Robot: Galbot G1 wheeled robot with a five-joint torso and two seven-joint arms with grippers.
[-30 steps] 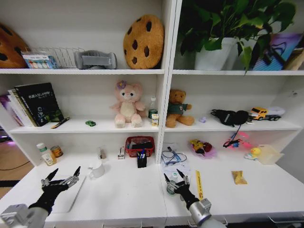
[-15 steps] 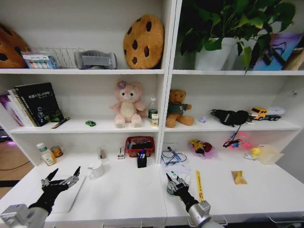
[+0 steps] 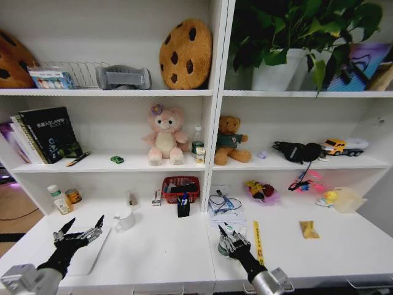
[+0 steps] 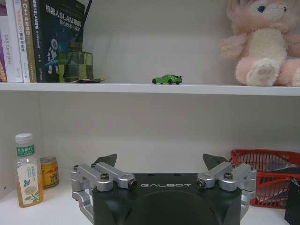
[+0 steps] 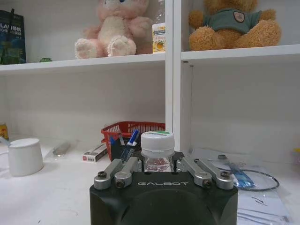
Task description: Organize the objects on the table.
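1. White shelving behind the long white table [image 3: 153, 252].
2. Right gripper [image 3: 231, 241], jaws pinching a small clear bottle [image 5: 157, 151] near the table's front edge.
3. Left gripper [image 3: 78, 233], jaws spread, hovering over the silver laptop [image 3: 92, 255].
4. Risk: bottle tipping or slipping, the grip sitting high near the cap.
5. Legible: "GALBOT" on both gripper bodies.

White table [image 3: 159, 252], clear bottle [image 5: 157, 152] with white-and-green cap, red mesh basket [image 3: 180, 188], pink plush rabbit [image 3: 164, 135], brown spotted cookie cushion [image 3: 185, 54]
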